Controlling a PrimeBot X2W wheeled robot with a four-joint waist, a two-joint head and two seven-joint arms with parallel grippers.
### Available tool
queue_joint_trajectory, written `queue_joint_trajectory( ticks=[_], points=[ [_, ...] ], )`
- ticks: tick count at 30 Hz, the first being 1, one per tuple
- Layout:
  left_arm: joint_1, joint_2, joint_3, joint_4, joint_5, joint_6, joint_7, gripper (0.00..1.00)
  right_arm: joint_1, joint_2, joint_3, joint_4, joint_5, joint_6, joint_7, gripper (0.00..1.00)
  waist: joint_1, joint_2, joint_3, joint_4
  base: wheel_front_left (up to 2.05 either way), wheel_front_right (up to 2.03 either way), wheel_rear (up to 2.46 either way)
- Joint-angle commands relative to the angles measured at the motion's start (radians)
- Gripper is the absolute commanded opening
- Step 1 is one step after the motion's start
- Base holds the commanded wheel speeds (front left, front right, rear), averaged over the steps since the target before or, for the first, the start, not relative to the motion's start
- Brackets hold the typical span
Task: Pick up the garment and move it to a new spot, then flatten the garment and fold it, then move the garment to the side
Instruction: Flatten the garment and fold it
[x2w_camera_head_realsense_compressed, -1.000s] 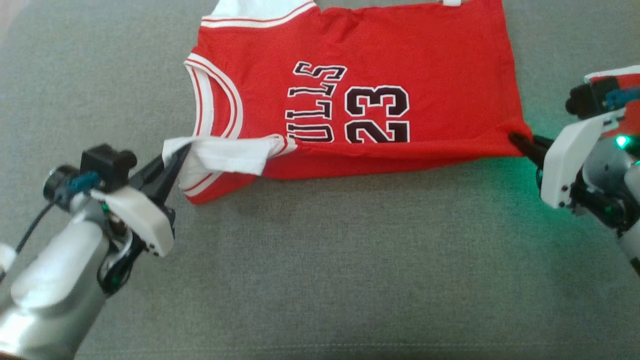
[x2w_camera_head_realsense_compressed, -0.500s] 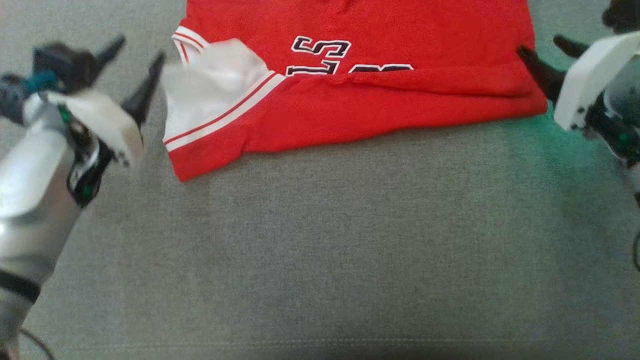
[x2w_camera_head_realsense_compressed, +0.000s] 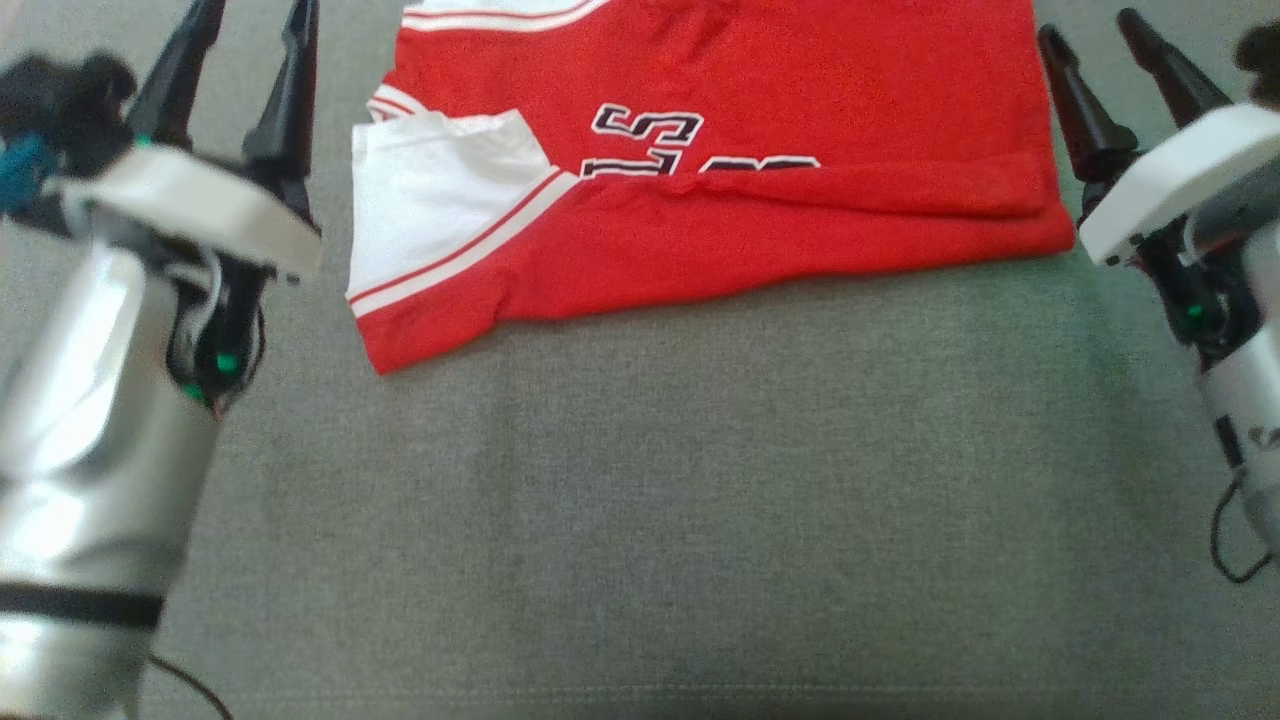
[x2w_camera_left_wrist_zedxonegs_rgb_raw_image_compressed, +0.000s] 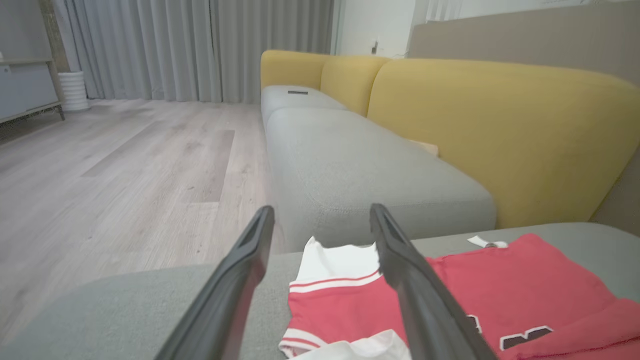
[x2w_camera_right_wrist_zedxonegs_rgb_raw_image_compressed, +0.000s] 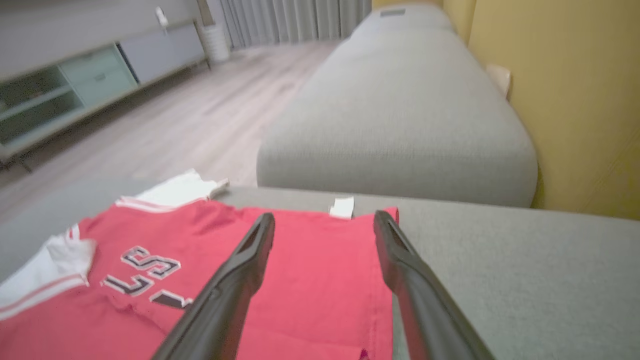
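place: home, living room
seating: long sofa (x2w_camera_left_wrist_zedxonegs_rgb_raw_image_compressed: 350, 165), grey seat cushions, yellow backrests (x2w_camera_left_wrist_zedxonegs_rgb_raw_image_compressed: 490, 125)
floor: pale wood-look planks (x2w_camera_left_wrist_zedxonegs_rgb_raw_image_compressed: 125, 165)
window side: grey floor-length curtains (x2w_camera_left_wrist_zedxonegs_rgb_raw_image_compressed: 200, 50)
furniture: low sideboard (x2w_camera_right_wrist_zedxonegs_rgb_raw_image_compressed: 75, 90) along the wall, grey fronts, open shelves
decor: white ribbed pot (x2w_camera_left_wrist_zedxonegs_rgb_raw_image_compressed: 74, 90) beside the curtains
clothing: red jersey (x2w_camera_head_realsense_compressed: 800, 90) lying on the sofa seat

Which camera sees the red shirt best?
The head view. It looks down on the shirt, showing almost all of it, with the near edge folded over the letters. The left wrist view catches part of it, slanted, from the white-trimmed end; the right wrist view sees it from the plain end, partly behind its fingers.
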Motion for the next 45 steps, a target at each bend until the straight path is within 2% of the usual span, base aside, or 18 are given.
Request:
queue_joint_trajectory(
  ticks=[1,8,13,18,23,31,37,45],
  points=[
    [0.002,0.030,0.065,-0.046,0.014,0.006,-0.005,1.00,0.012,0.003,-0.012,-0.034,-0.012,-0.001,-0.035,1.00,0.0000,0.0000,-0.023,-0.005,0.00,0.00,0.00],
    [0.233,-0.098,0.278,-0.240,0.118,-0.002,-0.005,1.00,0.139,0.095,-0.117,-0.080,-0.073,-0.001,-0.245,1.00,0.0000,0.0000,-0.101,-0.016,0.00,0.00,0.00],
    [0.382,-0.211,0.391,-0.328,0.176,-0.018,-0.005,1.00,0.275,0.167,-0.180,-0.131,-0.155,-0.001,-0.289,1.00,0.0000,0.0000,-0.142,-0.024,0.00,0.00,0.00],
    [0.496,-0.274,0.449,-0.348,0.225,-0.035,-0.005,1.00,0.398,0.271,-0.265,-0.158,-0.242,-0.001,-0.303,1.00,0.0000,0.0000,-0.169,-0.037,0.00,0.00,0.00],
    [0.560,-0.296,0.485,-0.336,0.255,-0.043,-0.005,1.00,0.473,0.341,-0.294,-0.182,-0.346,-0.001,-0.308,1.00,0.0000,0.0000,-0.171,-0.055,0.00,0.00,0.00],
    [0.545,-0.301,0.493,-0.281,0.307,-0.049,-0.005,1.00,0.473,0.371,-0.314,-0.221,-0.380,-0.001,-0.310,1.00,0.0000,0.0000,-0.138,-0.074,0.00,0.00,0.00],
    [0.500,-0.302,0.494,-0.162,0.341,-0.043,-0.005,1.00,0.463,0.375,-0.315,-0.241,-0.387,-0.001,-0.310,1.00,0.0000,0.0000,-0.109,-0.086,0.00,0.00,0.00],
    [0.385,-0.277,0.486,0.110,0.395,0.000,-0.005,1.00,0.447,0.378,-0.319,-0.260,-0.395,-0.001,-0.301,1.00,0.0000,0.0000,-0.068,-0.106,0.00,0.00,0.00]
  ],
)
